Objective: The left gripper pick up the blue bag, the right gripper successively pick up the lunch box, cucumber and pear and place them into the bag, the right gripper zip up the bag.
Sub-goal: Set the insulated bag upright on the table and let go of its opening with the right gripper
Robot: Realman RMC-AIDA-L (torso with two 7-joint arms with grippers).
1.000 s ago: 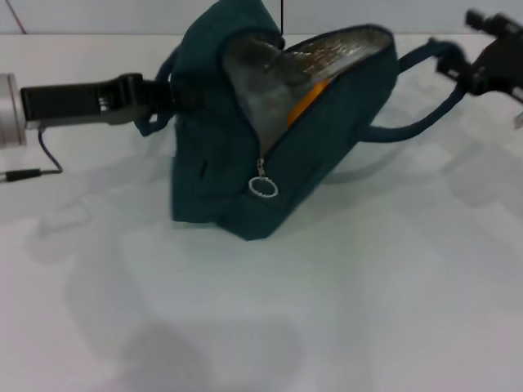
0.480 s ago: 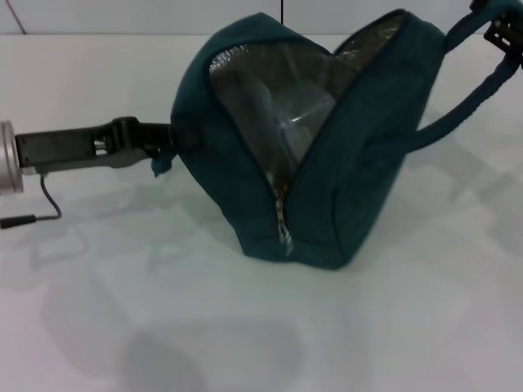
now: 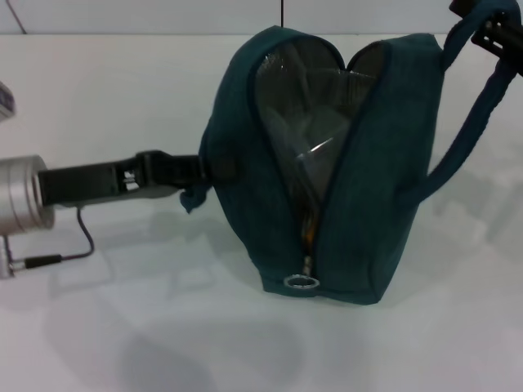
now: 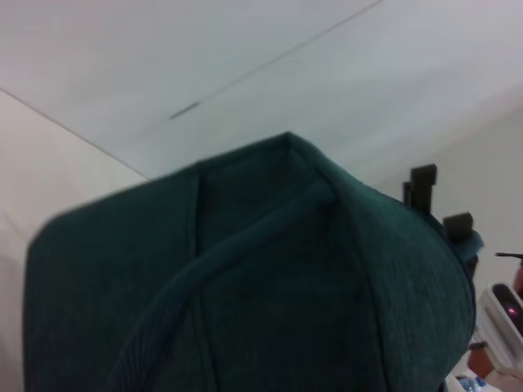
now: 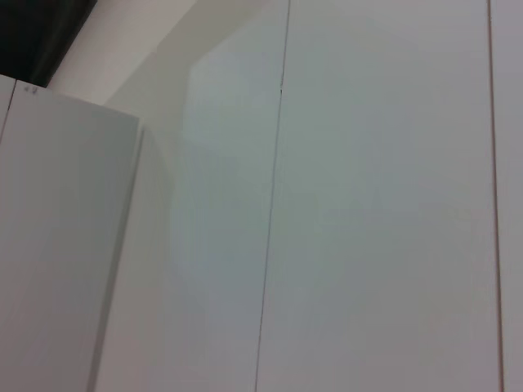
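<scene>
The blue bag [image 3: 384,188] stands upright on the white table, its zipper open down the front and the metal ring pull [image 3: 301,282] low at its base. Through the opening I see silver lining and the clear lunch box [image 3: 315,151]. An orange sliver of the pear [image 3: 308,235] shows low in the gap. The cucumber is hidden. My left gripper [image 3: 211,170] is shut on the bag's left side handle. At the top right, my right gripper [image 3: 497,28] holds the other handle [image 3: 478,106] stretched upward. The lower half of the left wrist view is mostly filled by the bag [image 4: 245,286].
My left arm's silver wrist [image 3: 20,196] and a thin black cable [image 3: 82,245] lie over the table at the left. The table [image 3: 163,343] is bare white in front of the bag. The right wrist view shows only pale wall panels [image 5: 327,204].
The bag has been straightened from leaning to standing upright and has shifted right and toward me. Both arms moved with it, the right gripper pulling the handle up.
</scene>
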